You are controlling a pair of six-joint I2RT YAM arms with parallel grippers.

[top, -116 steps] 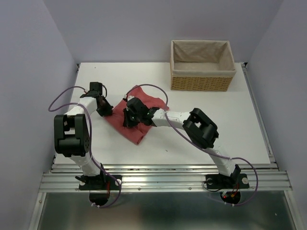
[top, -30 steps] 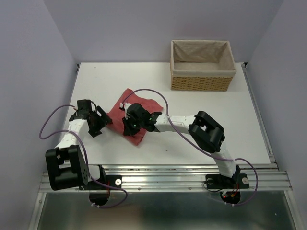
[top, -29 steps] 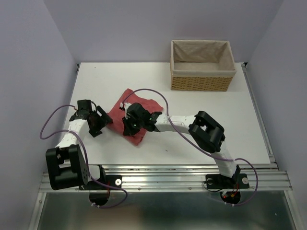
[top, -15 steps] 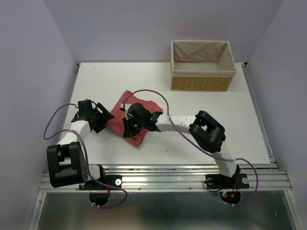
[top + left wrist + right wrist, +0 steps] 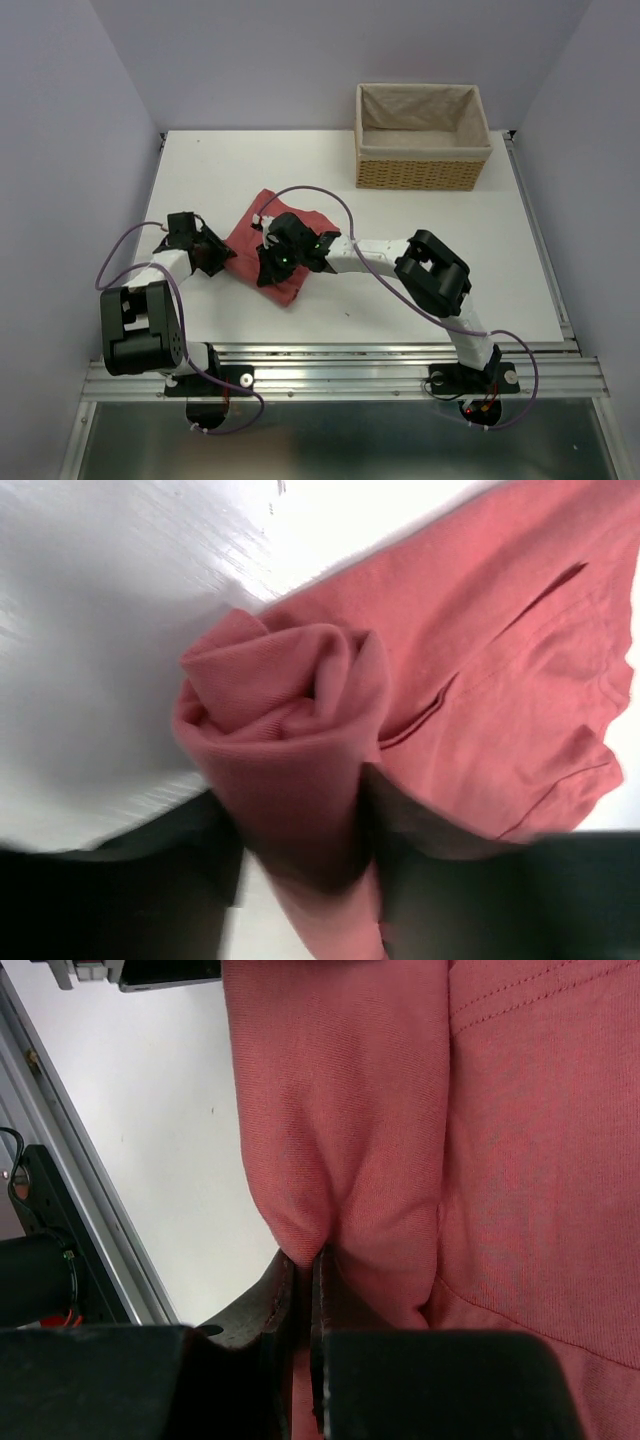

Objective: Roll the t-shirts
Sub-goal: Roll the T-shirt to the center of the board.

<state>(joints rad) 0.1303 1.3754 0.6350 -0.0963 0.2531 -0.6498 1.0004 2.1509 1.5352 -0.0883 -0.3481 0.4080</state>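
One salmon-red t-shirt point(image 5: 250, 225) lies left of centre on the white table, partly rolled. In the left wrist view its rolled end point(image 5: 285, 740) shows as a thick spiral wedged between my two dark fingers, touching both. My left gripper point(image 5: 218, 258) point(image 5: 300, 805) sits at the shirt's left edge, closing round that roll. My right gripper point(image 5: 268, 272) point(image 5: 303, 1260) is over the shirt's near part, shut on a pinched fold of the t-shirt point(image 5: 340, 1110). The flat part of the shirt point(image 5: 500, 660) spreads to the right of the roll.
A wicker basket point(image 5: 420, 175) with a cloth lining stands at the back right. An aluminium rail point(image 5: 340, 372) runs along the table's near edge, also visible in the right wrist view as a rail point(image 5: 60, 1160). Purple cables loop over both arms.
My left gripper has slid right to the shirt's left edge and its jaws have opened and are now closing onto the rolled end. The right gripper stays shut on its fold, but has moved.
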